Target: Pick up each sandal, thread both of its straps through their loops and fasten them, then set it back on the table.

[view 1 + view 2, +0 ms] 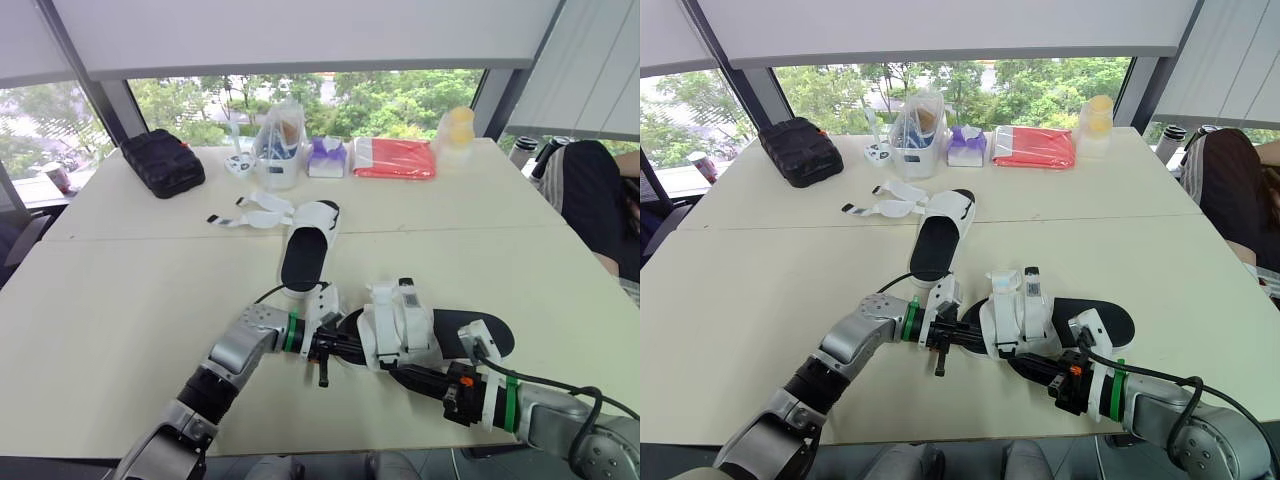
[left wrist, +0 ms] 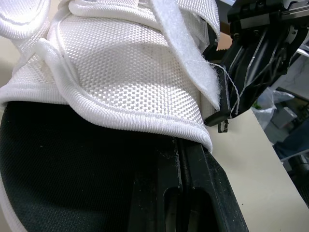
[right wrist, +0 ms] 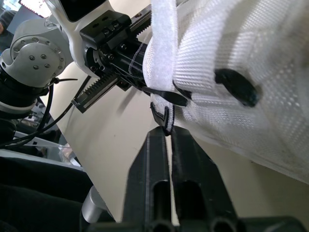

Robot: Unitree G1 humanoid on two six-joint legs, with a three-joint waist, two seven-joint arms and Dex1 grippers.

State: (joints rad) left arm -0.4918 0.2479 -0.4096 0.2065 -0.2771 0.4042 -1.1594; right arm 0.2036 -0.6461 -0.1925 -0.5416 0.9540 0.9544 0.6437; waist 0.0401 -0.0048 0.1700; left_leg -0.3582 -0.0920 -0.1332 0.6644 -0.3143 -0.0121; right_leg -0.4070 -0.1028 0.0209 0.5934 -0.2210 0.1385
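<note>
**Presently: both end effectors narrow at the near sandal**

Surface (image 1: 120, 310): pale cream, two tabletops butted together, with the seam (image 1: 150, 238) running across. Behind it are windows (image 1: 400, 100) with green trees outside, and white blinds (image 1: 300, 35) lowered over the upper part. A person (image 1: 595, 200) in dark clothing sits at the right edge.

Far row, left to right: black case (image 1: 162, 162), clear plastic tub (image 1: 279, 145), purple tissue pack (image 1: 327, 157), red pouch (image 1: 394, 158), yellowish jar (image 1: 455, 135). All are well apart from the arms.

The far sandal (image 1: 305, 250) lies flat across the seam, with its loose straps (image 1: 250, 215) splayed to the left.

The near sandal (image 1: 420, 335) is by the front edge, with a white mesh upper and a black insole. The left end effector (image 1: 340, 347) is at its left end, fingers narrow and side by side. Their tips sit under the upper's rim, and I cannot tell whether they grip it. The right end effector (image 1: 397, 372) is on the near side, fingers almost touching, with its tips at a small black loop (image 3: 164, 116) on the strap edge.
</note>
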